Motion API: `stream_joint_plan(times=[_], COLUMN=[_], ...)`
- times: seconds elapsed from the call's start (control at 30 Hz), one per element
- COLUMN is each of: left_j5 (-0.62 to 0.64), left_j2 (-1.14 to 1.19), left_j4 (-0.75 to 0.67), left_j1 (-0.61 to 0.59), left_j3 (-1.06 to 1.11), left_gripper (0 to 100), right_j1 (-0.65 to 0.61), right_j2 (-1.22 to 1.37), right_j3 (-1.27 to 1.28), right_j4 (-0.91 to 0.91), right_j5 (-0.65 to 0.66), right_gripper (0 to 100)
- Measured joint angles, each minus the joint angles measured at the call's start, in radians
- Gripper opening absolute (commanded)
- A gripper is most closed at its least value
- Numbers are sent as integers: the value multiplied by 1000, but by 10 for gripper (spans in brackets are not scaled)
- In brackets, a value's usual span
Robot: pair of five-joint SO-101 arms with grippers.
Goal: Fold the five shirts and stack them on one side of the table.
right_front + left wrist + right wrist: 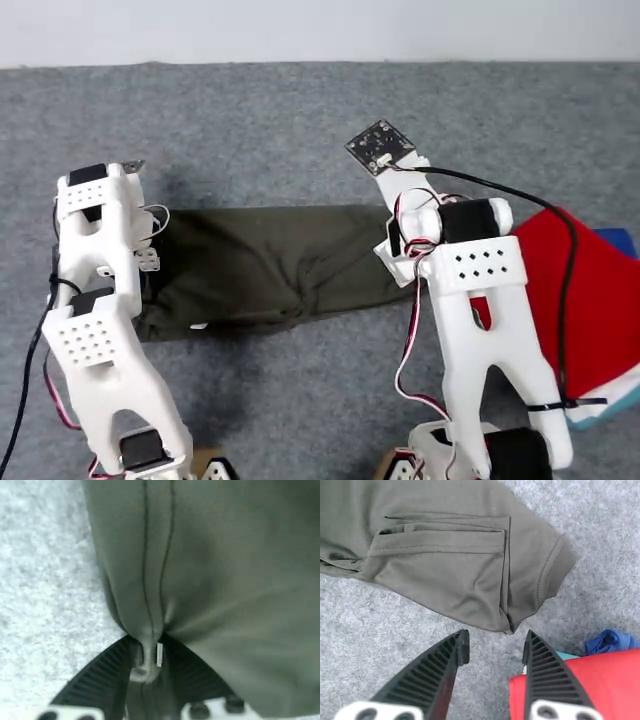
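While clamped at one end by the left gripper [147, 654], the olive-green fabric shirt [270, 265] (lying lengthwise between arms) is seen just ahead of the parted right gripper [493, 649].

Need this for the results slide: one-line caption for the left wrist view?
Left gripper shut on a bunched fold of the olive shirt, grey table surface alongside.
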Motion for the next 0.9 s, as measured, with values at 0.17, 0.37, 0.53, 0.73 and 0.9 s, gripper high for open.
stream_joint_plan(times=[0.17, 0.37, 0.53, 0.73, 0.9], left_j5=[0, -2, -21, -28, -28], left_j2=[5, -60, -172, -255, -293], left_j4=[68, 95, 97, 97, 97], left_j1=[-2, -25, -58, -60, 89], left_j3=[-72, -103, -103, -103, -103], left_gripper=[12, 12, 12, 12, 12], right_j1=[6, 5, 3, 6, 17], right_j2=[0, 0, 0, 0, 0], right_j3=[0, 0, 0, 0, 0], right_j4=[0, 0, 0, 0, 0], right_j5=[0, 0, 0, 0, 0], right_gripper=[180, 180, 180, 180, 180])
